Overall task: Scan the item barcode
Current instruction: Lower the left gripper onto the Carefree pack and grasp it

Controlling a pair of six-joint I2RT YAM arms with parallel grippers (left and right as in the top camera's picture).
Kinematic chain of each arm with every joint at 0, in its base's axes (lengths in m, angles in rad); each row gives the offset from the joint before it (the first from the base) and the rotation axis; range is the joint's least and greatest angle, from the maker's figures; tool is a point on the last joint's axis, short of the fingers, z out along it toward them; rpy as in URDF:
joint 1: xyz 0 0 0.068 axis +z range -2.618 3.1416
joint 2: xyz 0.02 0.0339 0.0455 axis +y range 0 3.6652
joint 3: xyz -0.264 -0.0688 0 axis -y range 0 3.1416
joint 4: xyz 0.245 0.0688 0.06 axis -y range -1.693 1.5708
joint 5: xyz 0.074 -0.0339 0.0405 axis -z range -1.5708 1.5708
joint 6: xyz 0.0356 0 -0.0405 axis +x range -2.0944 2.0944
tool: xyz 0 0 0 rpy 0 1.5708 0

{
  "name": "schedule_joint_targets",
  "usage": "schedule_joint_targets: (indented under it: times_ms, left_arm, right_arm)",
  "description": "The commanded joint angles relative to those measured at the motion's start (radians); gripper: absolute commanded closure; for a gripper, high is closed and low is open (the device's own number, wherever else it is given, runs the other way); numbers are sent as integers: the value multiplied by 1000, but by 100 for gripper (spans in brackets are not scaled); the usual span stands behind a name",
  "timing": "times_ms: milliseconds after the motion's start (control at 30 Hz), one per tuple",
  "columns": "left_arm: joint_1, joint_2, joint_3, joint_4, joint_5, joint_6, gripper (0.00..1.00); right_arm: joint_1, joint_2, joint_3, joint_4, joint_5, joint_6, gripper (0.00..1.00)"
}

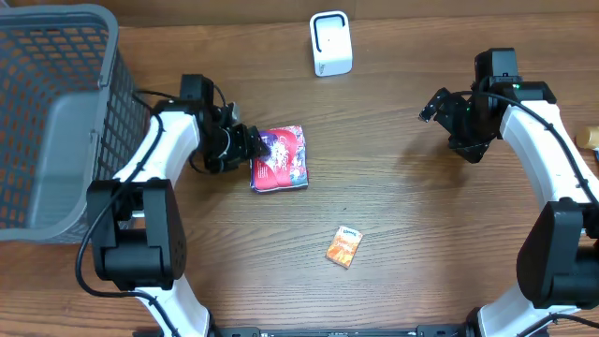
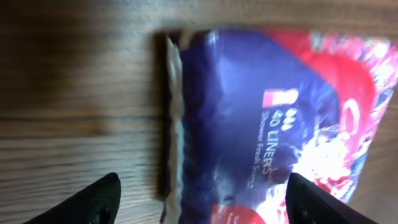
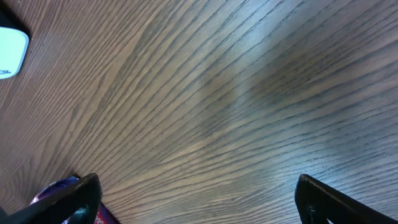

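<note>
- A glossy, rectangular liners packet [image 1: 280, 158], purple and red, is seen flat on the wood-grain table [image 1: 402, 215], centre-left.
- The left gripper [image 1: 255, 147] is spread wide at its crimped edge, nothing clasped.
- The right gripper [image 1: 432, 105], upper right, is spread wide, nothing held.
- A grey mesh basket [image 1: 56, 122] is set upper left.

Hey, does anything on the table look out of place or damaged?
Nothing stands out. The liner pack lies flat, no tear showing; the orange packet lies flat apart from it; the white scanner stands upright.
</note>
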Motion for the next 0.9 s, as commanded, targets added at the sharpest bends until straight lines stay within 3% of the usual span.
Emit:
schedule_joint_targets:
  times_ms: [0,67,167,233,300,333,600,867]
  left_arm:
    - [-18,20,-68,62,40,-17,27]
    - [-20,20,-96,101,40,-39,34]
    - [-19,20,-136,148,35,-57,56]
    - [-19,20,-142,152,5,-61,61]
    - [-19,19,-141,151,-21,-61,77]
    - [-19,19,-140,150,-24,-60,93]
    - [-19,11,42,-37,-116,-52,96]
    - [-50,11,436,-404,-526,-97,96]
  right_arm:
    - [0,-21,14,0,4,4,0]
    - [0,-21,14,0,4,4,0]
    - [0,-21,14,0,4,4,0]
    - [0,-21,14,0,4,4,0]
    - [0,-21,14,0,4,4,0]
    - [0,-21,14,0,4,4,0]
    - [0,-21,14,0,4,4,0]
    - [0,-21,14,0,4,4,0]
